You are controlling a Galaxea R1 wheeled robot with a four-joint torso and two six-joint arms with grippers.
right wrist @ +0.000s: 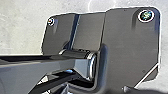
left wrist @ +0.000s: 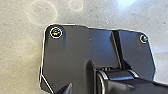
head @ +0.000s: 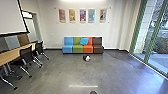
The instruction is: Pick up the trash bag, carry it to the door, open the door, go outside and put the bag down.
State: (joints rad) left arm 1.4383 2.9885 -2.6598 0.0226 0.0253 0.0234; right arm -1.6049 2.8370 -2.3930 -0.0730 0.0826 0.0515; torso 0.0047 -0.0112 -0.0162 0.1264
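Observation:
In the head view, a small black-and-white thing (head: 86, 58) lies on the floor in front of the sofa; whether it is the trash bag I cannot tell. Tall glass panels in green frames (head: 147, 32) run along the right side, with paving and plants outside. Which of them is a door I cannot make out. The lower part of both wrist views is taken up by the robot's own dark plate and jointed bar, over grey floor. How my grippers stand cannot be made out.
A sofa in blue, green, orange and brown (head: 82, 48) stands against the far wall. On the left are a long wooden table (head: 12, 55) and black chairs (head: 27, 55). A dark round thing (head: 93, 92) shows at the bottom edge of the head view.

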